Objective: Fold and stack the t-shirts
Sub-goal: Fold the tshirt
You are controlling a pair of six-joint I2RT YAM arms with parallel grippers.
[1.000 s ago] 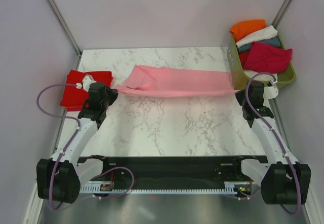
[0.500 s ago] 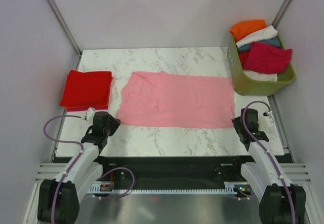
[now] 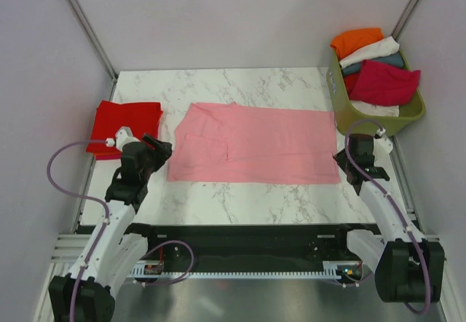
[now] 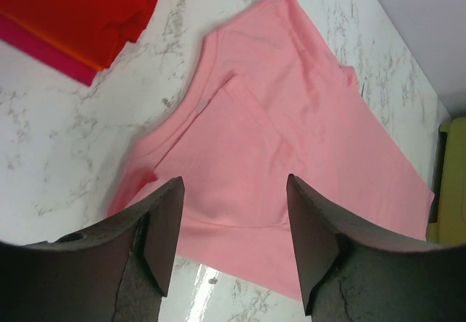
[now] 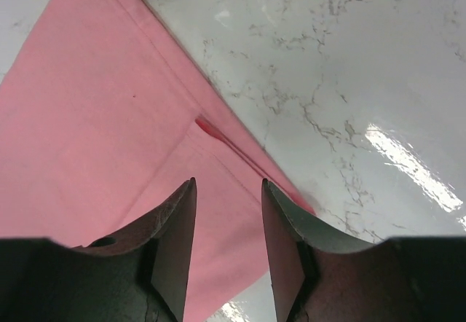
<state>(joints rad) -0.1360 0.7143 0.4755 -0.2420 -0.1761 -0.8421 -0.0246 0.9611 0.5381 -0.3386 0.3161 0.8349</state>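
On the marble table (image 3: 247, 198), a pale pink t-shirt (image 3: 255, 143) is shown spread flat at the centre and folded once lengthwise, with one flap of cloth lying over it toward its 9 o'clock end. At 2 o'clock, just beside the shirt's far corner, the olive-green basket (image 3: 341, 114) is seen heaped with crumpled shirts: crimson (image 3: 386, 81), orange (image 3: 357, 41), white (image 3: 375, 51) and a strip of teal (image 3: 362, 67). All of these are judged to be awaiting their turn. At 9 o'clock a folded stack (image 3: 127, 122) is laid near the table's edge, red on top with orange and magenta edges showing beneath; that much of the work is taken as done. The left gripper (image 4: 233, 185) is held over the shirt's 8 o'clock corner, jaws wide apart and nothing between them. The right gripper (image 5: 228, 185) is poised over the 4 o'clock hem, jaws parted and likewise empty. The next fold is judged the step at hand.
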